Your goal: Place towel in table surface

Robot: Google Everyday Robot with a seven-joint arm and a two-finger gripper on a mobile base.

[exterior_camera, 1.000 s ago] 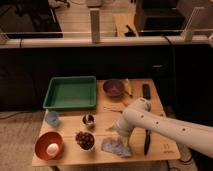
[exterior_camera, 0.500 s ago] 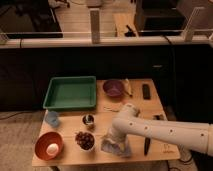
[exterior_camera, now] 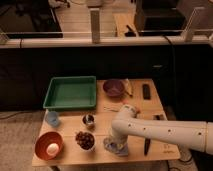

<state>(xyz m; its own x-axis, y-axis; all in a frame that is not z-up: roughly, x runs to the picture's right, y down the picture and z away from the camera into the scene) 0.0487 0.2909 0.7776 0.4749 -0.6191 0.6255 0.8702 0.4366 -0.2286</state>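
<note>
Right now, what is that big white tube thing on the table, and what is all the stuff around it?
The white tube is a robot's arm, reaching in from the right. At its tip is the end effector, the part that grabs things. It is down low near the front edge of the wooden table, right at a crumpled bluish towel. I can't tell whether it is gripping the towel.

There is only one camera, and it looks down at the table from above.

Also on the table are a green tray, a purple bowl, a blue cup, an orange bowl with something white inside, and a small heap of dark red round things, maybe fruit.
</note>
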